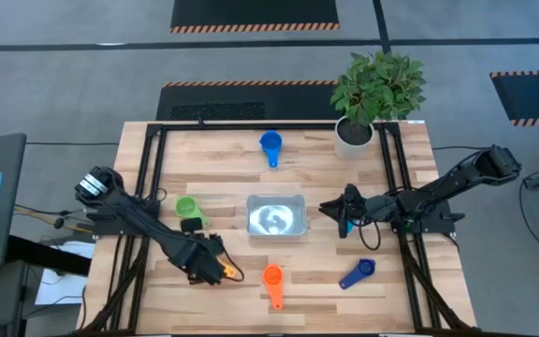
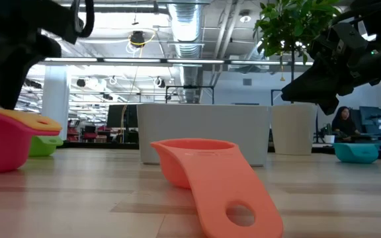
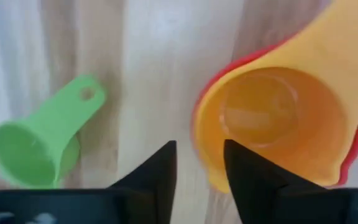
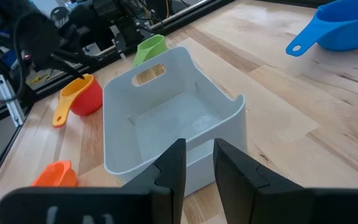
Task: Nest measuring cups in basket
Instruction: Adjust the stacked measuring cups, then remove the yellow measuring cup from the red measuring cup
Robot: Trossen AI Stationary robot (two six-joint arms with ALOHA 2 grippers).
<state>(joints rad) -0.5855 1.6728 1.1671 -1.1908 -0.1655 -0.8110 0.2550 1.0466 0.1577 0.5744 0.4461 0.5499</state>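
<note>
The basket (image 1: 275, 217) sits mid-table, a pale rectangular tub with handle slots (image 4: 166, 118). A yellow cup nested in a red cup (image 3: 272, 124) stands on the table near the near-left corner (image 1: 229, 271). My left gripper (image 3: 199, 163) is open above it, one finger over the yellow bowl and one outside the rim. A green cup (image 1: 186, 207), a blue cup (image 1: 270, 145), an orange cup (image 1: 272, 278) and a dark blue cup (image 1: 358, 272) lie apart on the wood. My right gripper (image 4: 199, 168) hovers open just right of the basket (image 1: 333, 212).
A potted plant in a white pot (image 1: 356, 131) stands at the far right corner. Black frame rails (image 1: 152, 178) run along the table's left, right and far sides. The orange cup (image 2: 204, 172) lies closest to the near edge, handle toward it.
</note>
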